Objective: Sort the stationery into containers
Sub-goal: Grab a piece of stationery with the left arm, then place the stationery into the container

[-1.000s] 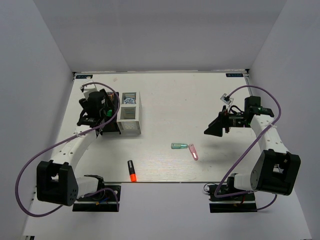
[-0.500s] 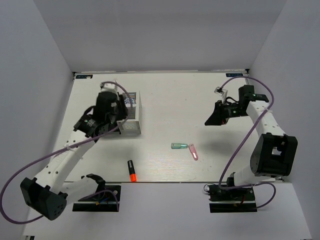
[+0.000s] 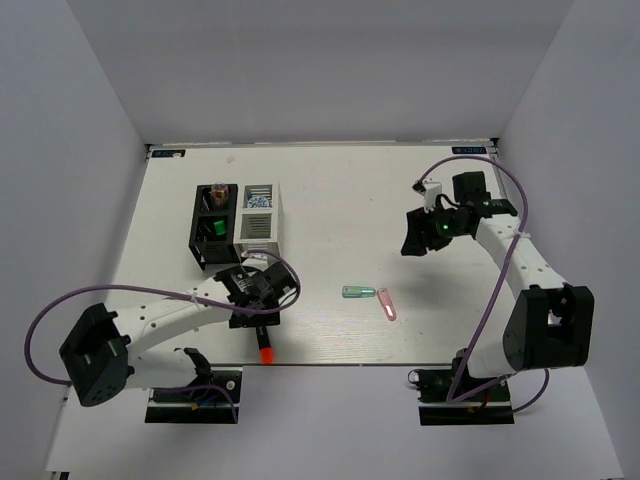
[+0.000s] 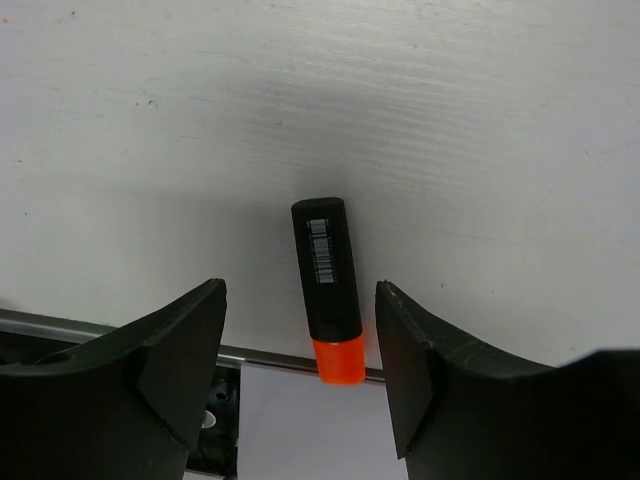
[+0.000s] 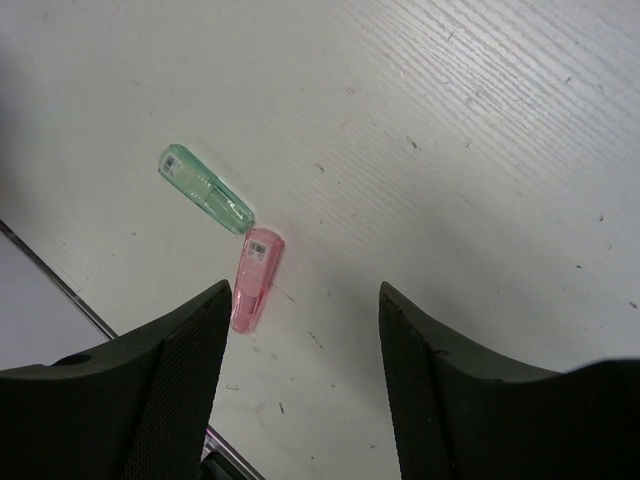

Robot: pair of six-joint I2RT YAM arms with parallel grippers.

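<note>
At the near edge of the table (image 3: 340,200), we find the orange-capped marker (image 4: 325,270) lying flat beneath the left gripper (image 4: 300,300). That gripper's jaws stand apart and hold nothing. In the left wrist view the marker sits in the gap between the two fingers, somewhat closer to the right-hand one. Its long axis runs straight away from the camera, square to the line along which the jaws would close. The orange cap points toward the table's front rim and reaches it. We judge this alignment suitable for a grasp across the black barrel, given a small sideways correction and a descent. We cannot tell from these views how high the fingertips stand above the surface.

We note the right gripper (image 5: 300,300) is likewise open and empty, well apart from the marker. It looks down on the green capsule (image 5: 205,188) and pink capsule (image 5: 255,278), which lie end to end at an angle. The black organiser (image 3: 215,225) and white organiser (image 3: 258,225) stand side by side beyond the marker, on the left arm's side.
</note>
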